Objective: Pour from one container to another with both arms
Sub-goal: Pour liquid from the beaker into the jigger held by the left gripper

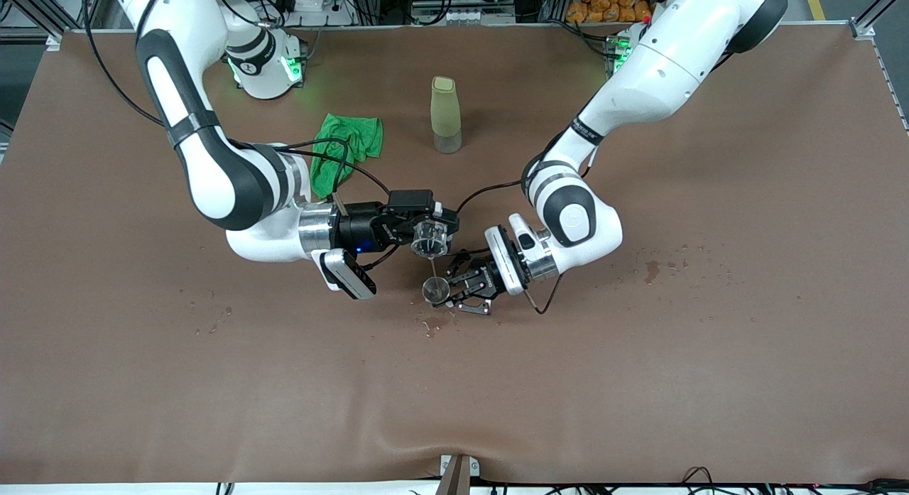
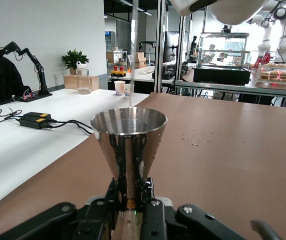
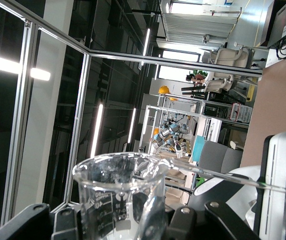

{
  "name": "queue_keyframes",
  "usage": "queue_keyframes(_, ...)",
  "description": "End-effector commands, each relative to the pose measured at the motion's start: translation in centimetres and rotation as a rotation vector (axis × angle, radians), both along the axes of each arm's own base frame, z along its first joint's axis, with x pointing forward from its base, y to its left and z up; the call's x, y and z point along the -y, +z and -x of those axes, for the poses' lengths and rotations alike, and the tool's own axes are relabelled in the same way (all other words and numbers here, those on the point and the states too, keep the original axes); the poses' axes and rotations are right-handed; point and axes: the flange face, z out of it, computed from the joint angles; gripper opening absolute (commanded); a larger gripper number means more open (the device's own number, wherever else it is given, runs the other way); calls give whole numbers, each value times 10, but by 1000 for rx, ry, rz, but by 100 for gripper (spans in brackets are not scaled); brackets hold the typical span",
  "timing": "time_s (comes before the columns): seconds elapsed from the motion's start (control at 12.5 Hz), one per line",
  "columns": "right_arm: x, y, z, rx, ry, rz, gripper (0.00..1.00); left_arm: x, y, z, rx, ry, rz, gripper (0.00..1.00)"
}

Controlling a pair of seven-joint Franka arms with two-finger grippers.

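Near the middle of the desk (image 1: pixel 639 381) the pour itself is under way. Going from the right arm's end, the right gripper (image 1: pixel 430 234) has its jaws clenched on the glass cup (image 1: pixel 429 239), tipped over above the jigger (image 1: pixel 435 290), and a thin stream runs from its lip down into the jigger's upper cone. Just beside it, the left gripper (image 1: pixel 454 290) has its jaws clenched on the jigger's narrow waist, holding it upright well above the desk. Drops already speckle the desk under the jigger, so the aim looks marginal. Next, I judge, the right arm must hold or deepen the tilt until the cup empties, with the jigger kept level under the stream
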Motion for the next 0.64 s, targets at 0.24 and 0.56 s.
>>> queue_keyframes(0.24,-1,1,-1,-52,0,-20,0,-6,10,6,17,6,8,0)
queue_keyframes(0.56,-5,-4,1,-92,10,-73,0,-6,10,6,17,6,8,0)
